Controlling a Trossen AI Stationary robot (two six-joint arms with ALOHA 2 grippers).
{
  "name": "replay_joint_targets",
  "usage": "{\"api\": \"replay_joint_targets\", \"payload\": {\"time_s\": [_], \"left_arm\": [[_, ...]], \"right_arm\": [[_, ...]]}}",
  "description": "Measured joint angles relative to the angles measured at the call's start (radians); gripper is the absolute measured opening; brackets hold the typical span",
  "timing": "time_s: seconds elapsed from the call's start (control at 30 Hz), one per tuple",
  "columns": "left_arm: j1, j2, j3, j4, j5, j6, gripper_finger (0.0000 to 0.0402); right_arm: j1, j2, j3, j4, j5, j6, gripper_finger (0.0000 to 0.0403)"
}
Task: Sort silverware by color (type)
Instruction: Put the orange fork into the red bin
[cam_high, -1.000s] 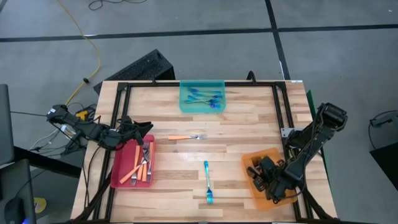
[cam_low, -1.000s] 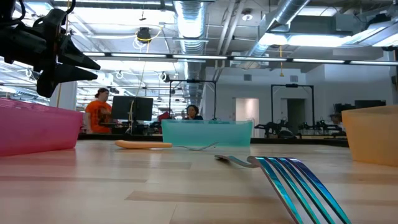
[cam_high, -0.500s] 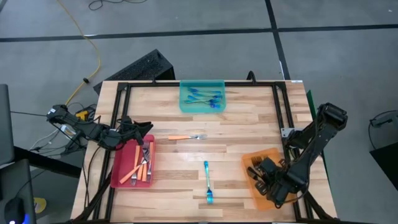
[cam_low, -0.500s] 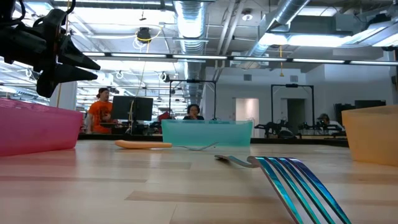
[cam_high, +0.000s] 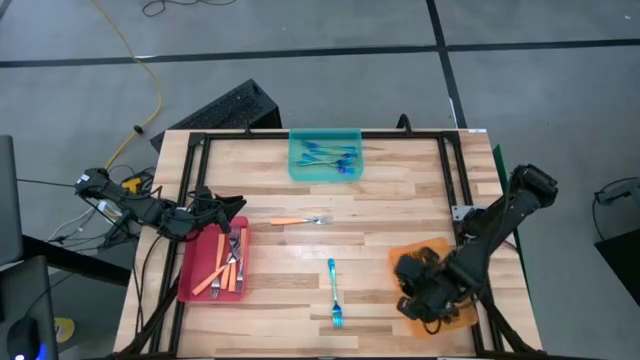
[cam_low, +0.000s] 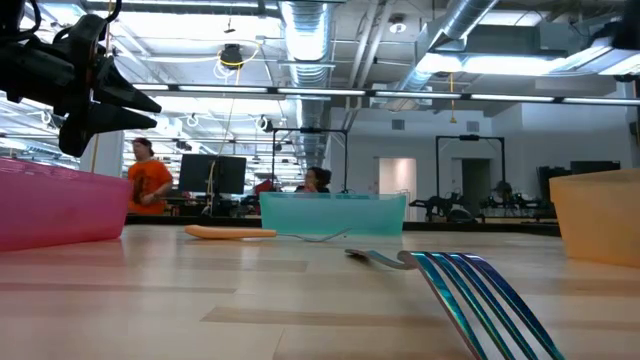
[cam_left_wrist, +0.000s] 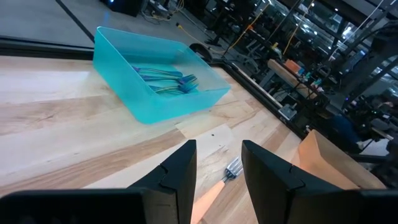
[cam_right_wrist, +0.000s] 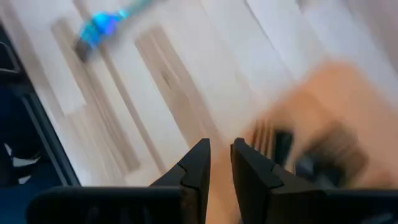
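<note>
Forks sorted across three trays: blue forks (cam_high: 328, 155) in teal tray (cam_high: 324, 172) at 12 o'clock; orange-handled forks (cam_high: 226, 270) in red tray (cam_high: 190, 277) at 9 o'clock; dark forks (cam_right_wrist: 283, 144) in orange tray (cam_high: 462, 318) at 4 o'clock. Two loose on table (cam_high: 400, 215): orange-handled fork (cam_high: 300, 220) near centre, blue fork (cam_high: 334, 292) at 6 o'clock. Left gripper (cam_left_wrist: 217, 168) above red tray, fingers spread, empty. Right gripper (cam_right_wrist: 219, 163) over orange tray's inner edge, fingers narrowly parted, nothing visible between.

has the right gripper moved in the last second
Yes. In the high view the right gripper has swung toward the table's middle, over the orange tray's inner edge.
</note>
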Motion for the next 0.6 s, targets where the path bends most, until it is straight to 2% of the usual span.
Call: {"api": "replay_joint_targets", "payload": {"time_s": [0.4, 0.6], "left_arm": [[0.0, 0.0, 0.0, -0.02, 0.0, 0.0, 0.0112], [0.0, 0.0, 0.0, -0.036, 0.0, 0.0, 0.0112]], "right_arm": [[-0.21, 0.0, 0.001, 0.289, -0.004, -0.57, 0.0092], [-0.3, 0.008, 0.001, 0.453, -0.002, -0.795, 0.0144]]}}
